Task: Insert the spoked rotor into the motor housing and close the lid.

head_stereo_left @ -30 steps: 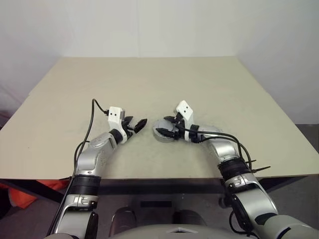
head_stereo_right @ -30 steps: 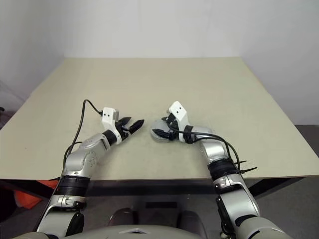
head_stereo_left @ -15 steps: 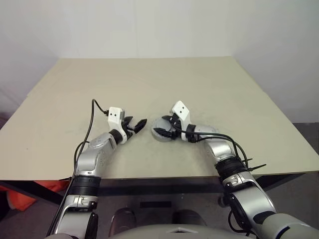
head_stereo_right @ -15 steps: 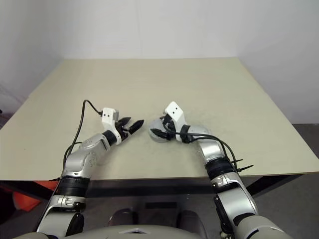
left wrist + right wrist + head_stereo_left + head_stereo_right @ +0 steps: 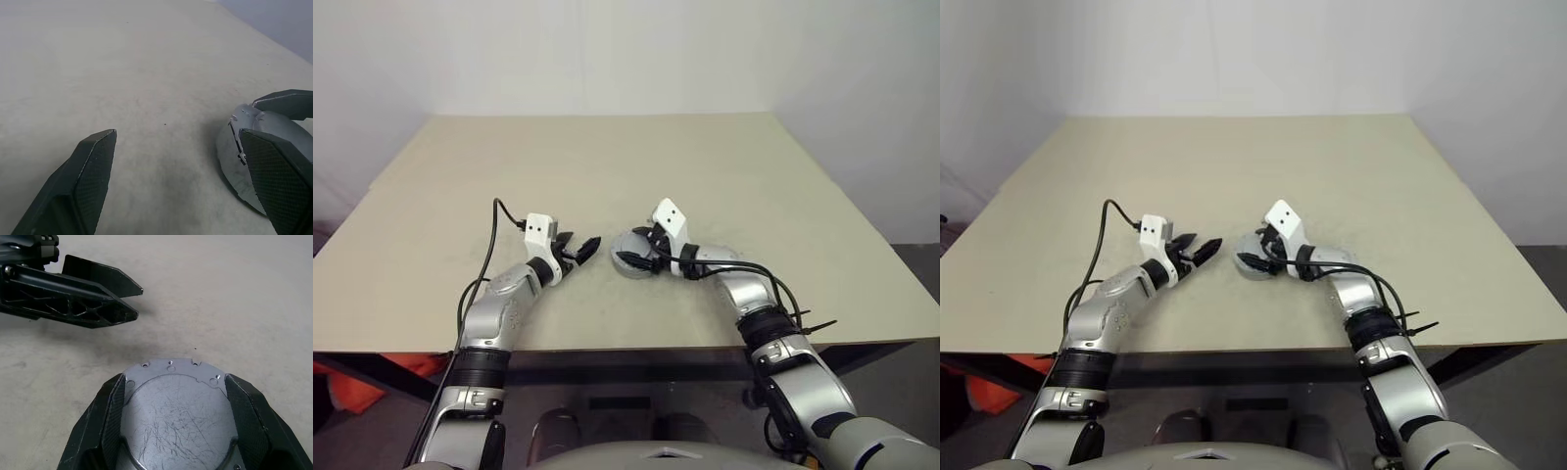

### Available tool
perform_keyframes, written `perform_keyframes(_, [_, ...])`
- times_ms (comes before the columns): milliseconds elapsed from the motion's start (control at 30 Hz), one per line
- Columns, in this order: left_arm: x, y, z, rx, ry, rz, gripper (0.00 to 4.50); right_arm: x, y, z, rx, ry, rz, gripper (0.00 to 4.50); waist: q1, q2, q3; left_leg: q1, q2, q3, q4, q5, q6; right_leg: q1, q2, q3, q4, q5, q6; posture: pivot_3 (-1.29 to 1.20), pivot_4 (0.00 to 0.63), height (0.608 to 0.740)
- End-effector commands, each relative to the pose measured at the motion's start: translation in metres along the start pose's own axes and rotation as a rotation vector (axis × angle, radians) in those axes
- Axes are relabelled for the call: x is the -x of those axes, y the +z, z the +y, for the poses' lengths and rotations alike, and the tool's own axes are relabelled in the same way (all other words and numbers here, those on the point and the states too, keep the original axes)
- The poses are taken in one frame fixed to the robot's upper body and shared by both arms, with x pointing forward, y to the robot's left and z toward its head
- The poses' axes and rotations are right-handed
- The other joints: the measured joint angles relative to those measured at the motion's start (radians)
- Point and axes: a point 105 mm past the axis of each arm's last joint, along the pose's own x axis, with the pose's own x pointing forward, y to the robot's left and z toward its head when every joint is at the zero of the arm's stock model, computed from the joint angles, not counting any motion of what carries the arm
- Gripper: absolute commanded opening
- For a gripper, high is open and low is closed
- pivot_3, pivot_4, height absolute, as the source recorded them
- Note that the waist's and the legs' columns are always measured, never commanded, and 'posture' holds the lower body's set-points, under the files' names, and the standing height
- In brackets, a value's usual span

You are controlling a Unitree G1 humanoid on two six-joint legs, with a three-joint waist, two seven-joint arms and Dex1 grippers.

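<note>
The lid (image 5: 178, 418) is a smooth, scratched silver-grey disc with small holes along its rim, lying near the middle of the table's front half (image 5: 625, 265). My right gripper (image 5: 174, 379) is shut on the lid, one black finger against each side of its rim. My left gripper (image 5: 587, 247) hovers just above the table a short way to the left of the disc, open with nothing between its fingers (image 5: 93, 166). From the left wrist the lid (image 5: 229, 156) shows at the side. The spoked rotor and the motor housing are hidden.
The beige table (image 5: 607, 166) stretches bare to the far wall. Its front edge (image 5: 636, 348) runs just below both forearms. A black cable (image 5: 494, 235) loops up from the left wrist.
</note>
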Motion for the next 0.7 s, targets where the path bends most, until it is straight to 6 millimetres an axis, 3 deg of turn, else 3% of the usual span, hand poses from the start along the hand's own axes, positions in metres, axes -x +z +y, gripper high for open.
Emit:
perform_keyframes(33, [0.001,0.016,-0.003,-0.043,-0.011,-0.049,4.25,0.014,-0.053,0.0,-0.042,-0.017,0.196,3.12,0.001,0.0,0.0,0.0,0.0,0.0,0.0,0.0,0.0,0.001,0.0,0.0,0.0,0.0,0.0,0.0,0.0,0.74])
perform_keyframes(467, [0.001,0.016,-0.003,-0.046,-0.01,-0.048,4.25,0.021,-0.069,-0.012,-0.06,-0.071,0.243,3.12,0.002,0.0,0.0,0.006,-0.001,-0.001,0.0,0.0,0.0,0.006,-0.001,0.0,-0.001,-0.001,0.001,0.0,0.0,0.74])
perform_keyframes(700, [0.001,0.014,-0.002,-0.048,-0.009,-0.046,4.25,0.02,-0.051,-0.01,-0.053,-0.033,0.147,3.12,0.003,0.001,0.001,0.005,-0.003,-0.006,0.0,0.0,0.0,0.007,-0.003,0.0,-0.007,-0.001,0.002,0.0,0.0,0.74])
